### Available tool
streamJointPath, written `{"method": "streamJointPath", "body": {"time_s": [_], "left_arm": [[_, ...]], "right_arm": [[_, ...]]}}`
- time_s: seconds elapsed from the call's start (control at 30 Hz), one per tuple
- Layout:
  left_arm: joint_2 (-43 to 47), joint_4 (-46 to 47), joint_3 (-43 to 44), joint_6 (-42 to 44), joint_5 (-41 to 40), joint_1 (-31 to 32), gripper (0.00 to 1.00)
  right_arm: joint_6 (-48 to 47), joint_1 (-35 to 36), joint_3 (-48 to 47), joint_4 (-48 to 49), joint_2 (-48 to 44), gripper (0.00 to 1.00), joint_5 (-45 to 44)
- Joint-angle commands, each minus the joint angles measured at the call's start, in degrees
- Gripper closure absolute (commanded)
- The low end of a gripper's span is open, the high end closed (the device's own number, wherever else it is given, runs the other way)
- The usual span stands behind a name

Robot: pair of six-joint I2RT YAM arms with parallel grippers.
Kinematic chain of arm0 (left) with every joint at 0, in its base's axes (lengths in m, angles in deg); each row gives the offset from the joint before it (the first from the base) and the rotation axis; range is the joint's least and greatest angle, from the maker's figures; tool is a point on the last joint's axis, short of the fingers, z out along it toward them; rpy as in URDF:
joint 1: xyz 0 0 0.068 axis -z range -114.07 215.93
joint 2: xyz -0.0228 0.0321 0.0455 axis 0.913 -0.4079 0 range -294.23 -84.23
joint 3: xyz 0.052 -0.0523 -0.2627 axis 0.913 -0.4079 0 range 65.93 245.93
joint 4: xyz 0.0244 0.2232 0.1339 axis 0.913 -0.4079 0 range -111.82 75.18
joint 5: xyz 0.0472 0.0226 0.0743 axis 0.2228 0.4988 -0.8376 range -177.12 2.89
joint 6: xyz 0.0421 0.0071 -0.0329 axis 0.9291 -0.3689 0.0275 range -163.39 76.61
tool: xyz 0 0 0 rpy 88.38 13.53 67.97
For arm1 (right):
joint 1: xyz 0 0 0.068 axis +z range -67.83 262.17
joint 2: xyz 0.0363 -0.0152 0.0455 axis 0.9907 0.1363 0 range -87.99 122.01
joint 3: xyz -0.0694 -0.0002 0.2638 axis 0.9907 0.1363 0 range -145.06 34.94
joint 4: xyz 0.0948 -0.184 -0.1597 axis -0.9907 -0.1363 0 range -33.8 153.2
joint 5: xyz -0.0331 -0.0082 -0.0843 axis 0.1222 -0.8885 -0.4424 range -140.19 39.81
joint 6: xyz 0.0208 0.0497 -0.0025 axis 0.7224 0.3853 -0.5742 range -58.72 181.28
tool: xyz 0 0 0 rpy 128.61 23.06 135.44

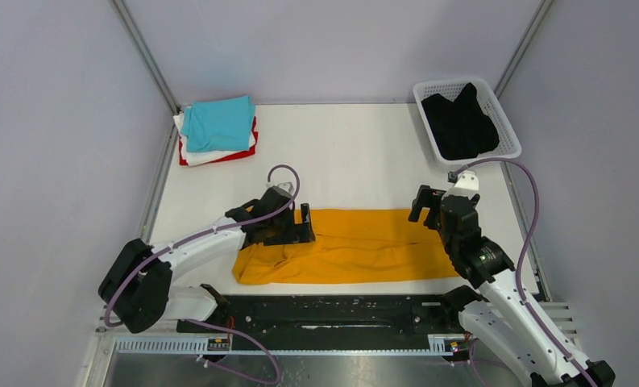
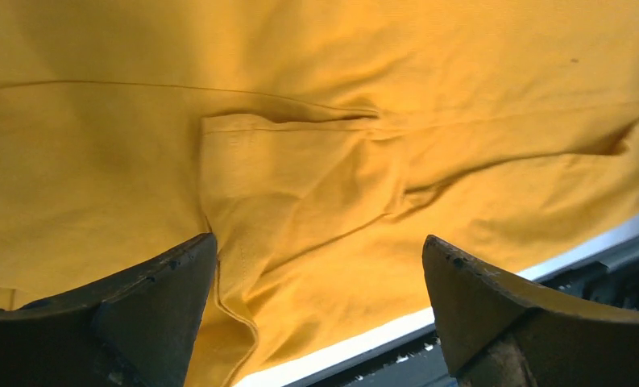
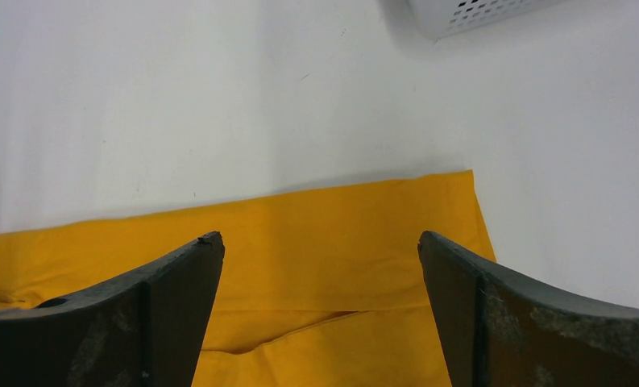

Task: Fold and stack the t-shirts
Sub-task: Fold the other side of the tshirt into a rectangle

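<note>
Both hands empty, jaws spread wide: left gripper (image 2: 317, 239) hangs low over the left end of the orange-yellow cotton t-shirt (image 1: 348, 246), right gripper (image 3: 320, 238) high above its right end, far corner between the fingers. The shirt lies as a long band across the near middle of the white table (image 1: 356, 153), not yet a neat packet. My read: the next step is the crosswise fold. To do it well I'd sort out the left end first. A sleeve flap is rumpled there and the near edge bulges, so pinching now would lock in the creases. I'd take both layers right at the corners, not mid-panel, keep the two hands level, and carry one end over the other with the edges lined up before letting go. Count: five t-shirts. One is orange-yellow in work. Three are folded in the stack at the far left corner: turquoise shirt (image 1: 217, 122) on top, white shirt (image 1: 197, 153) and red shirt (image 1: 250, 150) under it. One black shirt (image 1: 459, 122) sits unfolded in the single white plastic lattice basket (image 1: 505, 121), far right.
</note>
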Motion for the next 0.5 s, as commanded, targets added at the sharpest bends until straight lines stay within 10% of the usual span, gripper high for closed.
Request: {"method": "streamJointPath", "body": {"time_s": [0.0,0.47], "left_arm": [[3.1,1.4,-0.9,-0.6,0.1,2.1,0.01],[1.4,7.0,-4.1,0.1,7.2,7.3,0.01]], "right_arm": [[-1.0,0.3,0.2,0.3,0.2,0.01,-2.8],[-1.8,0.3,0.6,0.2,-0.3,0.01,-2.8]]}}
